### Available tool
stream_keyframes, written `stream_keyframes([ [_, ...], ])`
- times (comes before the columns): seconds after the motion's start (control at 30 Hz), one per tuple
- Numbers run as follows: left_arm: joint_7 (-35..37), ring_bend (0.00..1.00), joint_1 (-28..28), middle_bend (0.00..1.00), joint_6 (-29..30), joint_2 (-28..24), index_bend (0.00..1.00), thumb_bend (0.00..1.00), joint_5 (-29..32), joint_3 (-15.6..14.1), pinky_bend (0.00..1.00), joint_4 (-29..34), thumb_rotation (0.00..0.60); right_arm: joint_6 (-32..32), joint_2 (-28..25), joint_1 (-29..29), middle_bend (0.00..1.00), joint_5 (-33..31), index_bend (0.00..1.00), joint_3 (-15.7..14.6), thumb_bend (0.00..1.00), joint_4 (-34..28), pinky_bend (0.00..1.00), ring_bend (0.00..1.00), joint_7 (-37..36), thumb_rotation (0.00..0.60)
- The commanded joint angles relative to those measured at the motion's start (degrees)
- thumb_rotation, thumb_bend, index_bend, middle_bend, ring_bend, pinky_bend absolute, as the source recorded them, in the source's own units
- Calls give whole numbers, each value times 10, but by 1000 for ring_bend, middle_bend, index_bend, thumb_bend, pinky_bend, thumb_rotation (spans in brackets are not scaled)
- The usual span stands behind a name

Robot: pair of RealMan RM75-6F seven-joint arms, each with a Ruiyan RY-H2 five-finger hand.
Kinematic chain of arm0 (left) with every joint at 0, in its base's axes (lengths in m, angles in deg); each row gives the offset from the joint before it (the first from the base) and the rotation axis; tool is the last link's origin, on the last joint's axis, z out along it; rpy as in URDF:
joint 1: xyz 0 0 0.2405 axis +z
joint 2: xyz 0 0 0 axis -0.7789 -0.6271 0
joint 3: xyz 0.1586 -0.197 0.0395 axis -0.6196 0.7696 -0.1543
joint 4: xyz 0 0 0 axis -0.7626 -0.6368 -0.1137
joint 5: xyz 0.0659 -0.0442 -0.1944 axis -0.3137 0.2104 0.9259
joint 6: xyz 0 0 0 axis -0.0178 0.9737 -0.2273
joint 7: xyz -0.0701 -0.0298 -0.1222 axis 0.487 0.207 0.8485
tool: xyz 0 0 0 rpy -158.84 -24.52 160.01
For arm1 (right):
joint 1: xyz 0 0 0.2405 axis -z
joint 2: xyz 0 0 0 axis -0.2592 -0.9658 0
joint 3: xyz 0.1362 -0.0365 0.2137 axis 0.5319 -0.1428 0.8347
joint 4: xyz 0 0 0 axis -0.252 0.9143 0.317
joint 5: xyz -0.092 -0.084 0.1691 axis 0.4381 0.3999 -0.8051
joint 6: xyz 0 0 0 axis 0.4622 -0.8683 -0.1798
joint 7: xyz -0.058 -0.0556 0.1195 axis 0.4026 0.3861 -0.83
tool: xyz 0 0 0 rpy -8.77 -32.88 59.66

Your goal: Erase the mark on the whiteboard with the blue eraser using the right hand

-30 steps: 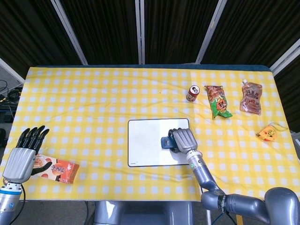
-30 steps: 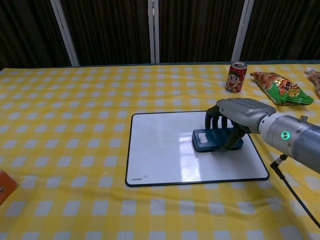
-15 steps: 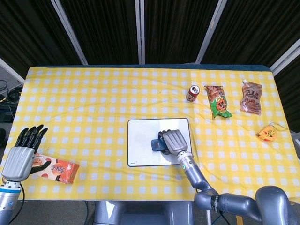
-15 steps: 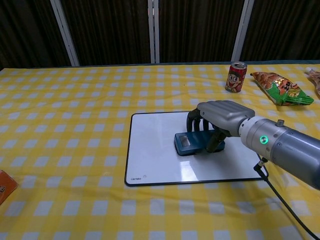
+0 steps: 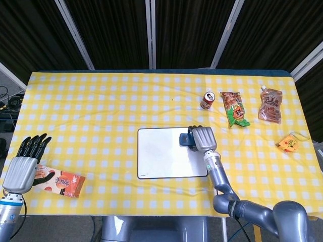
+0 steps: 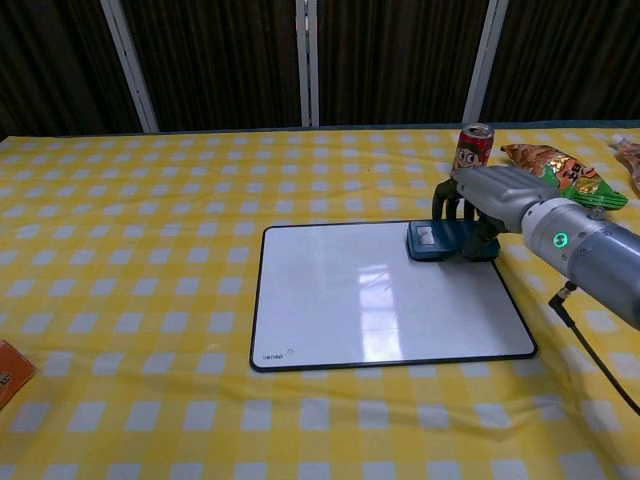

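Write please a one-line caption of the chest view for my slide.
Right hand holds the blue eraser at the far right corner of the whiteboard.

1. Yellow checked tablecloth covers the table.
2. Red drink can stands upright.
3. Green snack bag lies just beside it.
4. Brown pouch far right.
5. Small orange packet near the edge.
6. Orange snack packet at front left.

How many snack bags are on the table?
4: a green bag right of the can, a brown pouch further right, a small orange pack near the right edge, and an orange packet by the left hand. None seems hidden.
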Motion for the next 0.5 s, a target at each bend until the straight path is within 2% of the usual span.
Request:
stream_keyframes([
  [0.03,-2,0,0,0,1,0,0,30,-2,-1,0,1,600,-2,-7,6,755,-3,826,3,229,4,794,751,-1,600],
  [0.27,-7,0,1,0,4,1,0,30,-9,-5,0,5,600,-4,-33,27,755,-7,826,-1,229,-13,793,751,-7,600],
  [0.5,-13,0,2,0,8,2,0,30,-19,-8,0,8,600,-19,-45,37,755,21,826,-16,229,-63,794,751,-5,600],
])
